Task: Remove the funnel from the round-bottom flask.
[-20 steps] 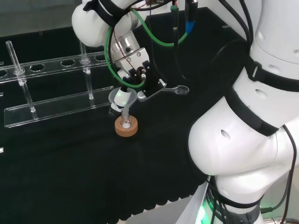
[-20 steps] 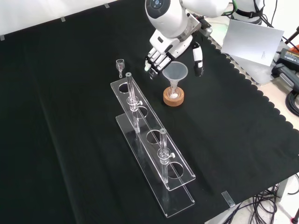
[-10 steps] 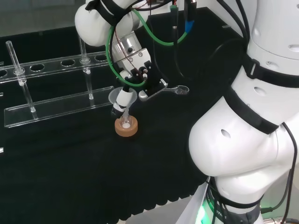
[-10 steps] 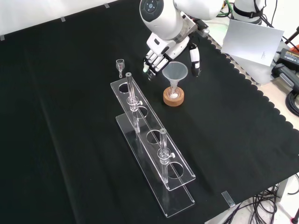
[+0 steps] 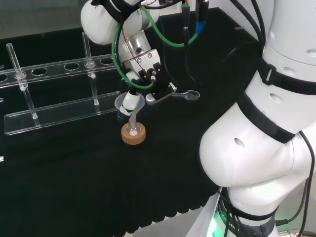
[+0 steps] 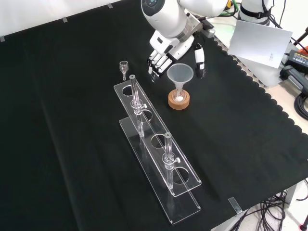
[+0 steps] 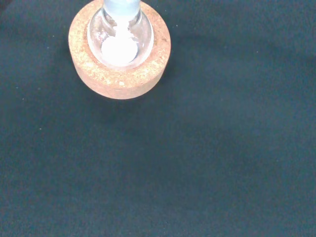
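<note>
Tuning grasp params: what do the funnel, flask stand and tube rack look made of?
Funnel: translucent and frosted, looks like plastic, could be glass. Flask stand: cork, tan with a speckled, grainy matte surface. Tube rack: clear, glossy flat sheets with bright edges, probably acrylic.

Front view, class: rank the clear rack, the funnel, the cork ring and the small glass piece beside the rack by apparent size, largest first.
1. Clear rack, by far the largest.
2. Funnel.
3. Cork ring, close to the funnel in width, so this pair is unsure.
4. Small glass piece, smallest.
</note>
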